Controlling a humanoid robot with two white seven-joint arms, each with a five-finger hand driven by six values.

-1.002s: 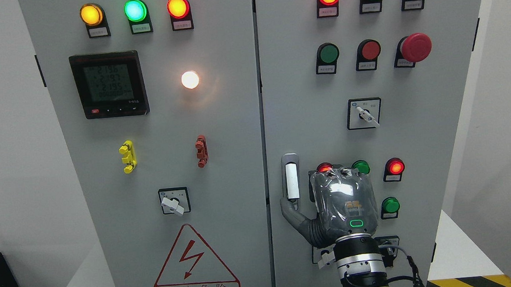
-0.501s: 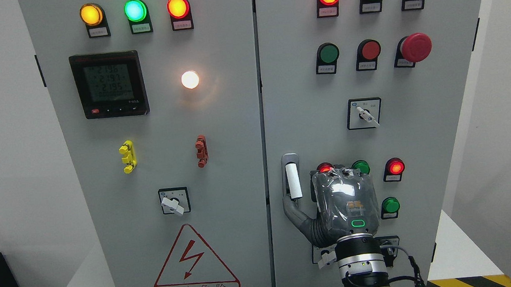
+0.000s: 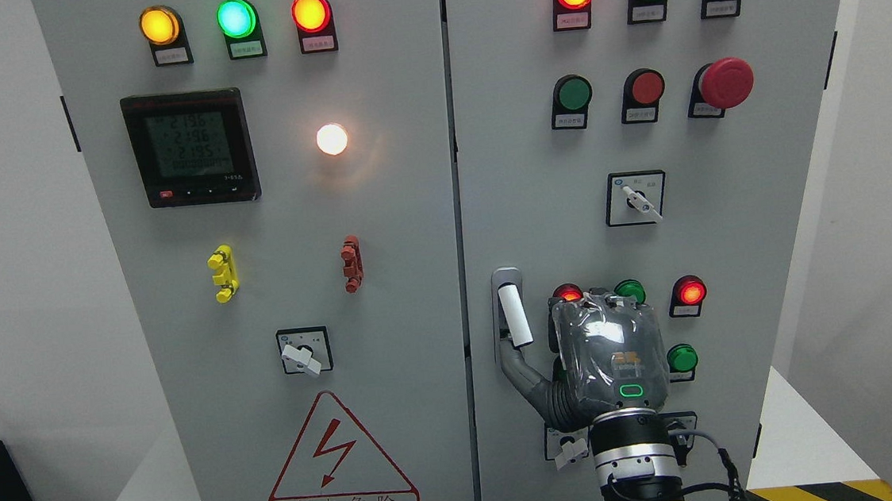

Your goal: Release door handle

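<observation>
Right hand (image 3: 602, 358), grey and plastic-wrapped, rose from bottom right of centre; thumb touched the lower end of the white bar door handle (image 3: 515, 315), fingers curled behind the palm, grip unclear. Handle tilted slightly on the grey metal cabinet door (image 3: 537, 195), lower centre.

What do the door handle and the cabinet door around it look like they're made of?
Door handle: white lever, probably smooth plastic with an even matte look, set in a greyish surround that could be metal. Cabinet door: seemingly painted sheet metal, flat light grey with a soft sheen. The right hand sits beside the handle.
</observation>
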